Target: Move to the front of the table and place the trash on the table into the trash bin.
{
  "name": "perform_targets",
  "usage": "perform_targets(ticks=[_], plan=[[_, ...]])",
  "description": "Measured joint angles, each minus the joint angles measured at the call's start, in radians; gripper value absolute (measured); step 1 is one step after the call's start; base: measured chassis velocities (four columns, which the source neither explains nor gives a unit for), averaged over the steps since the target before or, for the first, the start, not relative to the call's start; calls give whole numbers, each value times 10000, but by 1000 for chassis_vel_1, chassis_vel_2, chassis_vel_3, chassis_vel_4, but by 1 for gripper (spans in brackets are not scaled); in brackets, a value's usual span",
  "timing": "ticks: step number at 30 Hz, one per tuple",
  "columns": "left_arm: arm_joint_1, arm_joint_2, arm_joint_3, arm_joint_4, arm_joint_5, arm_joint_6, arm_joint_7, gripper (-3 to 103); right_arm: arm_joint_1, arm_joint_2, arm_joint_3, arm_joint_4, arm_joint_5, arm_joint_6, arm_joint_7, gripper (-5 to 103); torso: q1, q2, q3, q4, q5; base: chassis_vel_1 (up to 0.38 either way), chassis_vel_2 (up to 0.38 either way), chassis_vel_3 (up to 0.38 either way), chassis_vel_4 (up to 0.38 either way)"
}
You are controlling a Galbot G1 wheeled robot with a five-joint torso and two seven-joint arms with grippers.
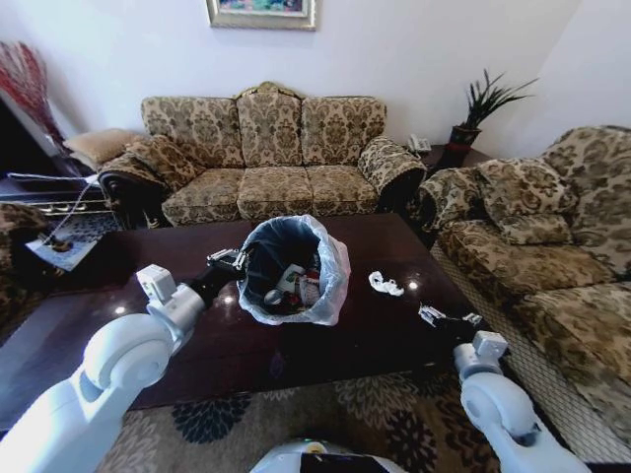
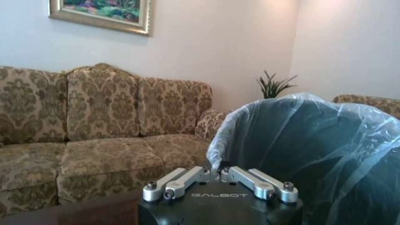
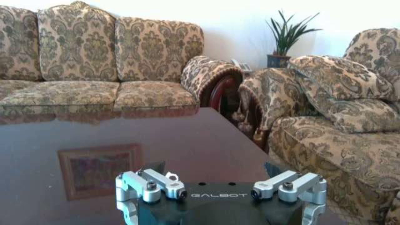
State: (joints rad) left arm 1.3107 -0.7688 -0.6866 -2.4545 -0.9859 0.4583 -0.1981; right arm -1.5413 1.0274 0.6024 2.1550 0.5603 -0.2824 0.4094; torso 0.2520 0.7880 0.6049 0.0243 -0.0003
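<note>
Worktop point(image 1: 118, 271) of dark wood carried the trash bin point(image 1: 330, 281) near its middle, tipped, with trash inside. Clamped on the bin's bagged rim was the left claw point(image 1: 240, 262). A crumpled white wrapper point(image 1: 385, 285) lay toward the right edge, near the wide-spread right claw point(image 1: 449, 317).

The tabletop point(image 1: 325, 340) was glossy dark brown wood, long and low, reflecting the room's lights. Near its middle stood the trash bin point(image 1: 291, 271), black with a whitish bag bunched over its rim and scraps inside. To the right of the bin, apart from it, a crumpled white wrapper point(image 1: 385, 285) lay flat on the bare wood.
</note>
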Motion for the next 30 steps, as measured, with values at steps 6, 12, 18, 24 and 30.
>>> perform_targets(ticks=[6,12,18,24,30], plan=[[27,0,-1,-85,1,0,7,3,-67,62,15,22,-39,-72,26,100,-2,1,-1,-10,12,-61,16,43,-46],[195,-3,-131,-164,19,0,2,3,-93,148,-17,32,-131,-98,-164,100,-3,1,-1,-3,3,-141,137,131,-135],[505,38,-563,-285,11,-2,3,3,370,180,-632,-385,-351,-199,-130,100,15,-4,7,-2,5,-91,104,94,-94],[647,72,-730,-307,-29,-2,-23,3,1281,86,-1788,-1419,-284,127,-98,100,-13,3,-6,-4,5,0,0,0,0],[1053,56,-1107,-283,-28,-2,-106,3,3007,144,-3417,-3193,-118,583,-100,100,4,0,3,-1,4,0,0,0,0]])
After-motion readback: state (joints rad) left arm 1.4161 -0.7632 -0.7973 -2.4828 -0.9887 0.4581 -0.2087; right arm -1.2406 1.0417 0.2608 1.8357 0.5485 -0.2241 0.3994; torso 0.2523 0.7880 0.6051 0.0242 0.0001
